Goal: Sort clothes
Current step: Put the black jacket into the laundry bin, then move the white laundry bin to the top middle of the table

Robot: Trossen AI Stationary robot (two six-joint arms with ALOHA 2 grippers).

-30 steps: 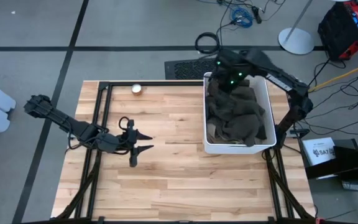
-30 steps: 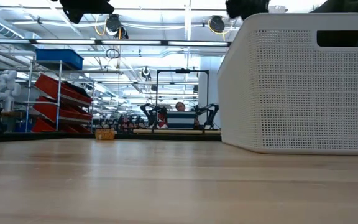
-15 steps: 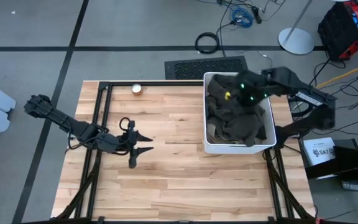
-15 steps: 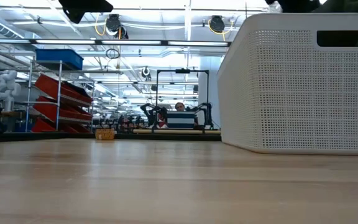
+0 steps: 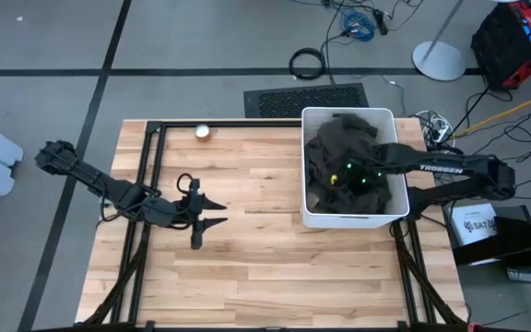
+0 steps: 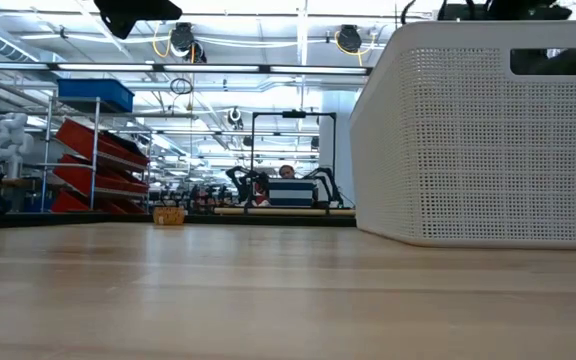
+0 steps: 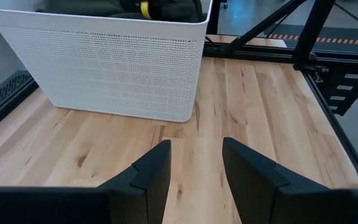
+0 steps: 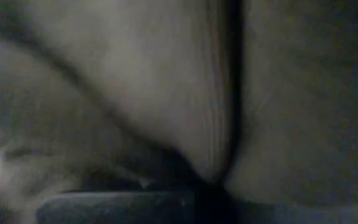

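Observation:
A pile of dark olive and black clothes [image 5: 325, 152] fills the white plastic bin [image 5: 307, 214] at the table's right side. The pile also shows over the bin's rim in the left wrist view [image 7: 92, 6]. My right gripper [image 5: 344, 178] reaches in from the table's right and is sunk into the pile; its wrist view shows only dark olive fabric [image 8: 135, 81] close up. My left gripper [image 5: 212, 210] is open and empty over the bare wood left of the bin, its fingers [image 7: 196, 168] pointing toward the bin [image 7: 104, 68].
A small round object [image 5: 203, 132] lies near the table's far edge, left of the bin. Bare wood lies between my left gripper and the bin. The bin's perforated wall [image 6: 468, 150] stands tall at the right in the low view. Black frame rails run along the table's edges.
My right arm has swung from the bin's far edge toward the table's right and near side. It has gone down into the clothes in the bin, and now lies across the bin's right rim.

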